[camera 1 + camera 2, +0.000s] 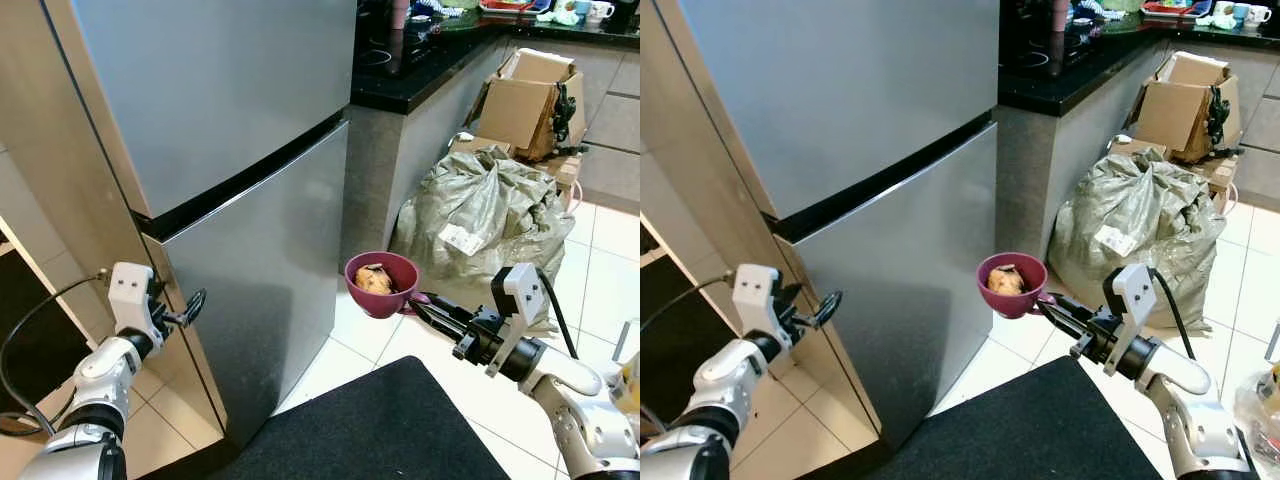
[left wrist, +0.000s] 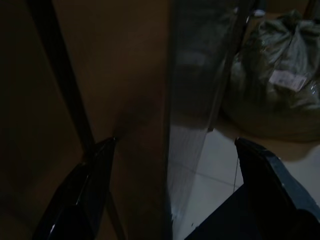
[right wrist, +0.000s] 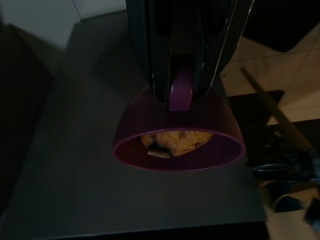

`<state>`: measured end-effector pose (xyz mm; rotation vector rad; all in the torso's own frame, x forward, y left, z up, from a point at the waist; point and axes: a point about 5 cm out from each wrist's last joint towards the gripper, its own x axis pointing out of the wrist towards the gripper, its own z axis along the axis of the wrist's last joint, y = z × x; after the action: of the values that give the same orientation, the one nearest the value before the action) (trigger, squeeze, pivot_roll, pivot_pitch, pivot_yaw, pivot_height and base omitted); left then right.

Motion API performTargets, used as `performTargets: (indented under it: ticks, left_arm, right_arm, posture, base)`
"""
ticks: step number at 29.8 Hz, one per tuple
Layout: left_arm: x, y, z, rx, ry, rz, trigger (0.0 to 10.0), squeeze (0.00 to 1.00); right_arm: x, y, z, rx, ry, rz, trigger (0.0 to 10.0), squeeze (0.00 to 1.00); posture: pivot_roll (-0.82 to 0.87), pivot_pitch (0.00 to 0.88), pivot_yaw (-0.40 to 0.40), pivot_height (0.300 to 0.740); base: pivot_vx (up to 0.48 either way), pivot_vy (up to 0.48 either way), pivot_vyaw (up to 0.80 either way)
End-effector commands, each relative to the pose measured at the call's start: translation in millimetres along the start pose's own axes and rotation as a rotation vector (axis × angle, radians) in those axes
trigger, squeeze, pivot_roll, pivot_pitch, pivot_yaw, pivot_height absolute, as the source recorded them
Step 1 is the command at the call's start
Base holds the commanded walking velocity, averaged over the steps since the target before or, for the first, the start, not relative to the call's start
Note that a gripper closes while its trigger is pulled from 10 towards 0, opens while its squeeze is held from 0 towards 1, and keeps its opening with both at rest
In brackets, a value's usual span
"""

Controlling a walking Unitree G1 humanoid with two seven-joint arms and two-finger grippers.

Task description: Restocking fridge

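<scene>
Gripping the bowl handle, right end effector, rim seemingly tilted fridgeward

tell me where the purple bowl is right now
The purple bowl is held by its handle in the right gripper, raised before the fridge's lower door, with the grey sack behind it.
</scene>
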<state>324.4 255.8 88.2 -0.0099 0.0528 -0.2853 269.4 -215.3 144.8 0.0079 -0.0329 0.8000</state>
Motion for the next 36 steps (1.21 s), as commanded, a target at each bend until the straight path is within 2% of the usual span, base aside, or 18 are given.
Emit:
performTargets:
  ticks: [1, 7, 15, 21, 27, 32, 36]
  left_arm:
    - [2.0, 3.2, 10, 0.033, -0.020, -0.027, 10.0, 0.00]
    - [5.0, 4.9, 17, 0.041, -0.040, -0.031, 10.0, 0.00]
    - [7.9, 19.3, 38, 0.062, -0.089, 0.028, 10.0, 0.00]
    - [7.6, 26.0, 42, 0.064, -0.084, 0.073, 10.0, 0.00]
    - [9.2, 26.4, 42, 0.058, -0.064, 0.072, 10.0, 0.00]
    - [13.9, 23.4, 45, 0.072, -0.042, 0.027, 10.0, 0.00]
    - [22.7, 10.5, 49, 0.085, -0.025, -0.112, 10.0, 0.00]
  right_arm:
    - [2.8, 6.1, 6, -0.002, -0.027, 0.050, 10.0, 0.00]
    - [4.9, 12.4, 4, 0.010, -0.016, 0.098, 10.0, 0.00]
    - [6.4, 17.0, 3, 0.016, -0.006, 0.131, 10.0, 0.00]
    - [6.4, 18.3, 3, 0.017, -0.003, 0.134, 10.0, 0.00]
    - [6.9, 18.6, 3, 0.015, -0.001, 0.133, 10.0, 0.00]
    - [6.6, 18.2, 3, 0.013, 0.002, 0.128, 10.0, 0.00]
    - [5.9, 17.6, 4, 0.010, 0.003, 0.117, 10.0, 0.00]
  posture:
    - [-0.14, 0.000, 0.037, 0.740]
    - [-0.14, 0.000, 0.035, 0.740]
    - [-0.14, 0.000, 0.034, 0.740]
    - [-0.14, 0.000, 0.034, 0.740]
    - [-0.15, 0.000, 0.032, 0.740]
    - [-0.15, 0.000, 0.034, 0.740]
    - [-0.15, 0.000, 0.036, 0.740]
  base:
    - [0.000, 0.000, 0.00]
    - [0.000, 0.000, 0.00]
    - [0.000, 0.000, 0.00]
    - [0.000, 0.000, 0.00]
    - [0.000, 0.000, 0.00]
    - [0.000, 0.000, 0.00]
    - [0.000, 0.000, 0.00]
